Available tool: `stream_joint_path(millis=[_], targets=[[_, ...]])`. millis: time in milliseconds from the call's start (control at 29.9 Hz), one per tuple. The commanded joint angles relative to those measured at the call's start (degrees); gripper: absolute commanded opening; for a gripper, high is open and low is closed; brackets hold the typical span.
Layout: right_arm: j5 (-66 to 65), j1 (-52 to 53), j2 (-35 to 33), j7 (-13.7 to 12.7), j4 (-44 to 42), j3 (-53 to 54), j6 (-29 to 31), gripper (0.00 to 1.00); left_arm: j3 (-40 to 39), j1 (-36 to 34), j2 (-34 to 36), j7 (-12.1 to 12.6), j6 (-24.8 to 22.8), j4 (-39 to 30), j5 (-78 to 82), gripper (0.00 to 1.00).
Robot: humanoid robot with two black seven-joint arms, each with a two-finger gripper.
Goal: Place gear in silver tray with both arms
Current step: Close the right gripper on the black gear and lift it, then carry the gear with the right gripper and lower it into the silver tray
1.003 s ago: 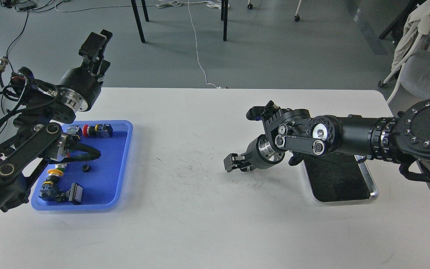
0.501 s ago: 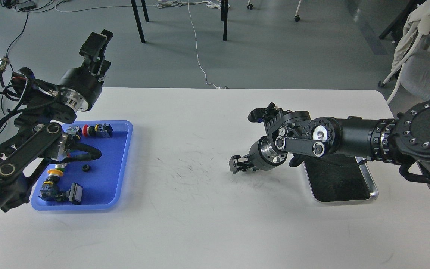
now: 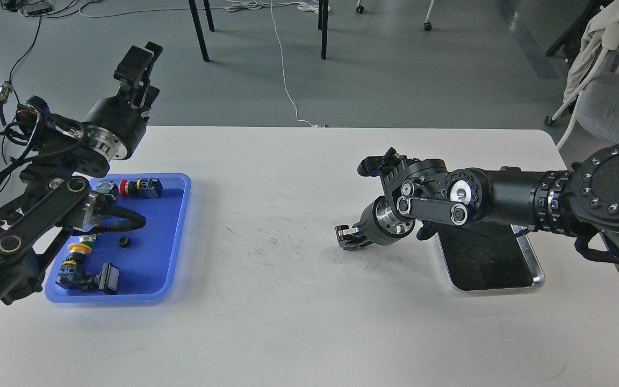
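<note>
Apparently closing on the gear, the right gripper [image 3: 345, 237] is down at the table at centre-right, its jaws too small to tell apart. At upper left the left gripper [image 3: 136, 69] is raised, fingers narrowly parted, holding nothing. Likely the gear [image 3: 123, 242] lies at the right gripper's fingertips; close squarely on it, then lift and carry it to the silver tray. Under the right forearm, the silver tray [image 3: 531, 264] waits.

Left pincer [image 3: 138, 63] raised behind blue tray [image 3: 176, 236]; right pincer [image 3: 345, 237] low beside silver tray [image 3: 534, 264].
</note>
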Motion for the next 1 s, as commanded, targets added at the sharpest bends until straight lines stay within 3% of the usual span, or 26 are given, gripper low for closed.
stream_joint_path(millis=[0, 100, 702, 836, 969], targets=[[0.0, 0.5, 0.0, 0.0, -0.1, 0.0, 0.2, 0.09, -0.1, 0.1, -0.1, 0.0, 0.0, 0.0, 0.0, 0.98], [0.0, 1.3, 0.0, 0.0, -0.2, 0.0, 1.2, 0.02, -0.1, 0.1, -0.2, 0.1, 0.0, 0.0, 0.0, 0.98], [-0.1, 8.7, 0.0, 1.3, 0.0, 1.9, 1.2, 0.02, -0.1, 0.2, -0.2, 0.1, 0.0, 0.0, 0.0, 0.98], [-0.7, 6.2, -9.6, 3.9, -2.6, 1.5, 1.2, 0.02, -0.1, 0.2, -0.2, 0.1, 0.0, 0.0, 0.0, 0.98], [-1.2, 0.5, -16.7, 4.5, -4.0, 1.6, 1.2, 0.02, 0.1, 0.2, -0.9, 0.1, 0.0, 0.1, 0.1, 0.98]])
